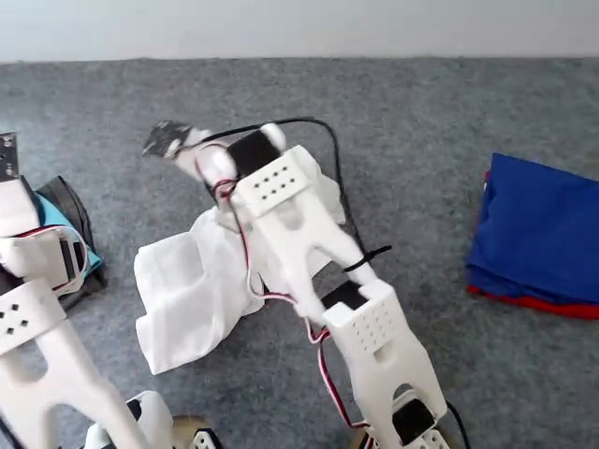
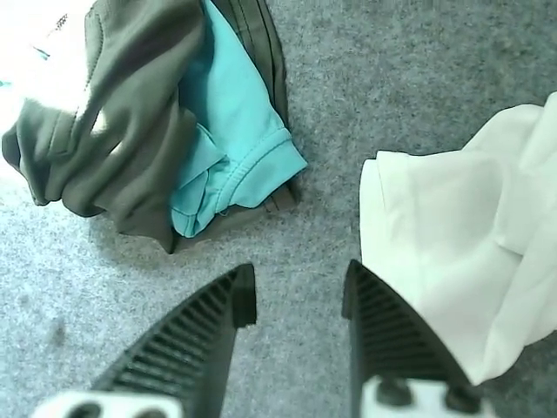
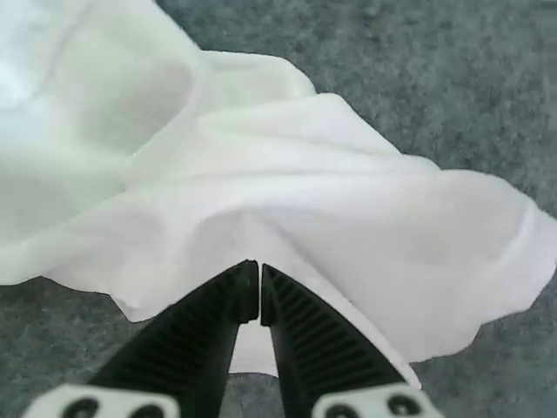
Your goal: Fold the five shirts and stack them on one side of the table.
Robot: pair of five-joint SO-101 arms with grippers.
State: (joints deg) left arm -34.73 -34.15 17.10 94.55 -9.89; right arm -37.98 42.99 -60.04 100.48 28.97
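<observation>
Folding now: white shirt (image 1: 192, 295), right gripper (image 3: 258, 283) shut above it, empty.
Idling: left gripper (image 2: 298, 296), gaping, holding nothing.
Needing next: likely dragging edge across.

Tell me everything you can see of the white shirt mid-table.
The white shirt is plain, thin-looking cloth, rumpled into soft folds, lying mid-table on the grey surface. The right claw is shut but empty above it, and the right arm crosses above its far part. The open left claw is beside its edge, not touching.
</observation>
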